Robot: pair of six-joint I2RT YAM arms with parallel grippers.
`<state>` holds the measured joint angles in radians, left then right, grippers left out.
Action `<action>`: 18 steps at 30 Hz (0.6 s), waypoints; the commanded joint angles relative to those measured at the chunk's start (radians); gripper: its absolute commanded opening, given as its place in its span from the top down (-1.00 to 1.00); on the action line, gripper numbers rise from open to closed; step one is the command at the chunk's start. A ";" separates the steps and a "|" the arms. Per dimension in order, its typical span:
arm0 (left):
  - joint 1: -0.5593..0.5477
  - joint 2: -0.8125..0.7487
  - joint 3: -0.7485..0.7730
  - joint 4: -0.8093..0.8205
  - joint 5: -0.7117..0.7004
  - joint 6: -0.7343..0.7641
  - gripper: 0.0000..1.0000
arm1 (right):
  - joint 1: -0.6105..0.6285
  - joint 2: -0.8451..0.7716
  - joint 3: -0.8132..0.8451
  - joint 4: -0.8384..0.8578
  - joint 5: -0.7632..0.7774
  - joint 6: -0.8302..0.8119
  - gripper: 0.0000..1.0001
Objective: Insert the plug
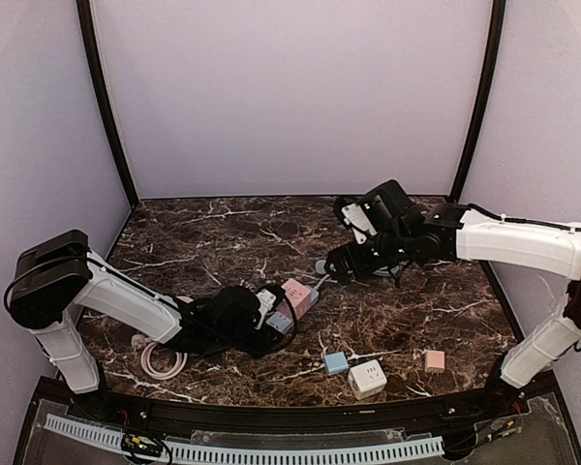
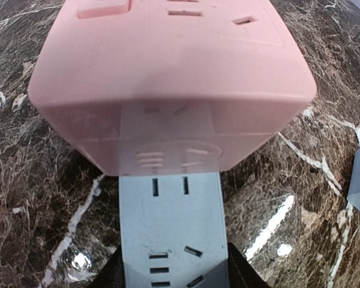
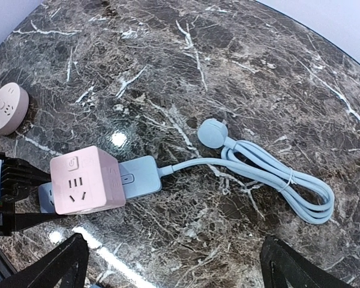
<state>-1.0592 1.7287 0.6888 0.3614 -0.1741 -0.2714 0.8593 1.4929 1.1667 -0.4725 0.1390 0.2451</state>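
**Strip held, plug loose on the table**

The strip [image 2: 171,234] fills the bottom of my left wrist view. The left gripper [image 2: 175,279] is clamped on its near end, with a dark finger pressed to each long side. Just beyond, the pink cube [image 2: 168,78] sits on top of the strip and covers its far part. I cannot tell whether the cube is fully seated.

The right gripper [image 3: 174,240] hangs above the table [image 3: 228,54] with its fingers spread wide and nothing between them. From its camera I see the plug [image 3: 213,132] lying flat on the marble, untouched by either gripper. It is at the end of the bundled cord [image 3: 288,186] that runs from the strip.

I judge the job barely begun. The strip is steadied, but the plug is not yet picked up, lined up or pushed into a socket. I expect that work falls to the right arm.
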 commanded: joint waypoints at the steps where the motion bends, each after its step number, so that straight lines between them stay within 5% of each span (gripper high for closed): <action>1: 0.004 0.046 0.067 -0.004 -0.049 0.019 0.20 | -0.043 -0.063 -0.054 0.081 0.021 0.031 -0.97; 18: 0.028 0.308 0.486 -0.159 -0.104 -0.069 0.17 | -0.110 -0.235 -0.187 0.146 0.033 0.051 -0.97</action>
<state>-1.0500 1.9911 1.0790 0.2245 -0.2707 -0.3084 0.7624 1.3018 1.0046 -0.3725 0.1516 0.2802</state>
